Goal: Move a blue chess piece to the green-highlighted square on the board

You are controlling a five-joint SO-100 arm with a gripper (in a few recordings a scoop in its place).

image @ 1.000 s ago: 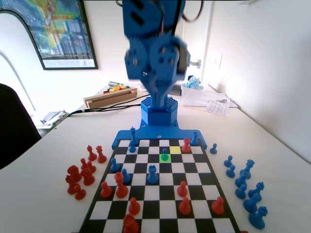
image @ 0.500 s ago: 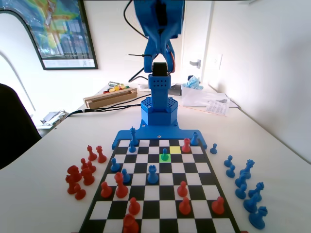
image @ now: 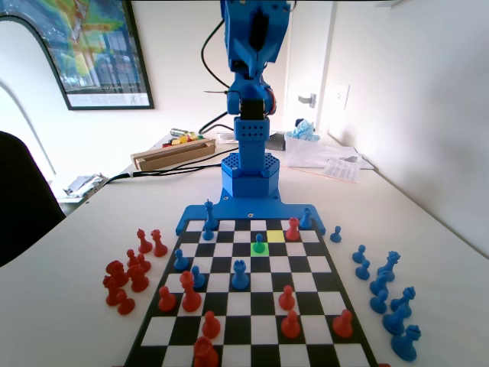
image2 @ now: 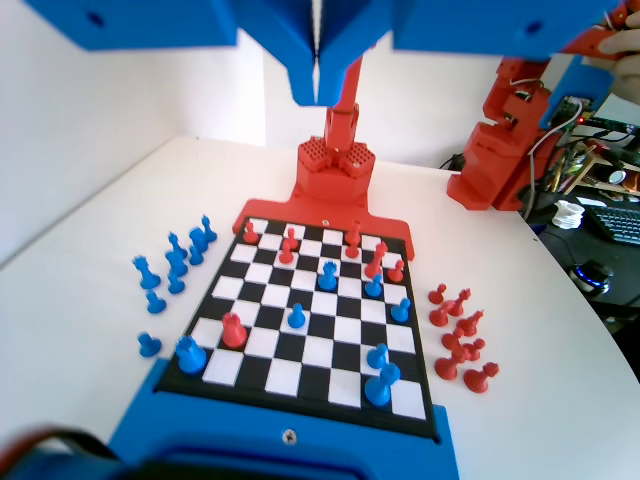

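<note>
While standing on the green-highlighted square [image: 259, 249] of the board [image2: 262, 367], the blue chess piece [image: 259, 243] sits far below the claw [image2: 316, 85], free of it. Jaws pressed together, nothing between them, raised high over the board. Captured blue pieces [image2: 175, 262] and red pieces [image2: 458, 335] on the counter [image2: 90, 270], either side below.

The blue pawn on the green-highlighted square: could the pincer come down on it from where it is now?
Probably yes. The blue pawn stands alone on its green-highlighted square, neighbouring squares look bare, and the pincer hangs high above the board, jaws together, holding nothing.
</note>
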